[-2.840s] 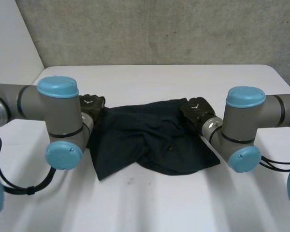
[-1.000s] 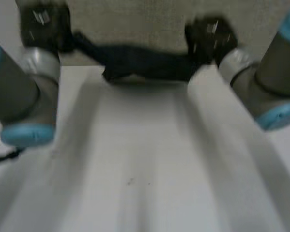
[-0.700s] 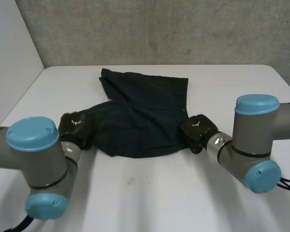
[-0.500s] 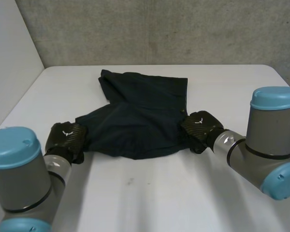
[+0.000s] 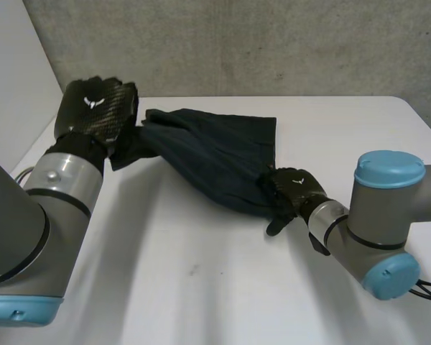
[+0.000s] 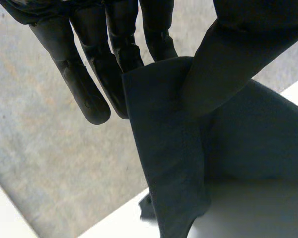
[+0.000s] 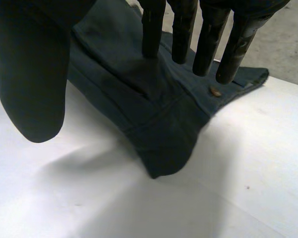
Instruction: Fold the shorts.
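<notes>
Left hand [image 5: 95, 106] is raised off the table [image 5: 201, 287], thumb [image 6: 228, 64] and fingers pinching one corner of the dark shorts [image 5: 208, 158]. From that hand the cloth runs stretched, slanting down to the right hand [image 5: 294, 188]; that line is the long axis. Right hand sits low, its fingers [image 7: 181, 34] straight on the shorts' edge near a small button [image 7: 216, 91], thumb spread clear, gripping nothing. Likely next move: the left hand carries its corner across toward the right hand, which acts as anchor.
</notes>
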Available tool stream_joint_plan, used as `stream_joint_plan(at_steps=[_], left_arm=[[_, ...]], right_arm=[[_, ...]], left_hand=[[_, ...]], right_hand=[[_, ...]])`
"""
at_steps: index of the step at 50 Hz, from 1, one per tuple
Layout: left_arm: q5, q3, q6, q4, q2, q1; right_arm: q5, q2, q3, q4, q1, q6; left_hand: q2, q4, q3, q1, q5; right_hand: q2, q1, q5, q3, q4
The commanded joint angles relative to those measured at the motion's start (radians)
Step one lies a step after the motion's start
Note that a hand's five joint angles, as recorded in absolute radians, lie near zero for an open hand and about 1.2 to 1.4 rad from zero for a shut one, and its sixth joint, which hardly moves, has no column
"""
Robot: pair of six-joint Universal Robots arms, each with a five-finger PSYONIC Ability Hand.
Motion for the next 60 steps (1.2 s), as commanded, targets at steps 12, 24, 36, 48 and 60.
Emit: stream_joint_plan(at_steps=[12, 24, 36, 48, 60], left_arm=[[-0.007, 0.054, -0.054, -0.062, 0.025, -0.033], [0.007, -0.065, -0.042, -0.079, 0.050, 0.073], [0.043, -0.291, 0.030, -0.186, 0.010, 0.110], [0.056, -0.435, 0.122, -0.241, 0.033, 0.070], [0.065, -0.330, 0.147, -0.171, 0.025, 0.029]], right_arm=[[0.175, 0.130, -0.141, -0.030, 0.036, 0.036], [0.027, -0.096, -0.095, 0.013, 0.022, -0.027], [-0.037, -0.246, -0.051, 0.520, -0.064, -0.625], [-0.037, -0.289, 0.107, 0.633, -0.070, -0.757], [-0.031, -0.289, 0.170, 0.535, -0.096, -0.799]], left_hand=[[0.199, 0.197, 0.204, 0.241, 0.261], [0.199, 0.197, 0.204, 0.241, 0.261], [0.199, 0.197, 0.204, 0.241, 0.261], [0.199, 0.197, 0.204, 0.241, 0.261], [-0.970, -0.971, -0.964, -0.927, -0.907]], right_hand=[[0.465, 0.536, 0.504, 0.501, 0.508], [1.023, 1.094, 1.062, 1.059, 1.066], [1.023, 1.094, 1.062, 1.059, 1.066], [1.023, 1.094, 1.062, 1.059, 1.066], [1.023, 1.094, 1.062, 1.059, 1.066]])
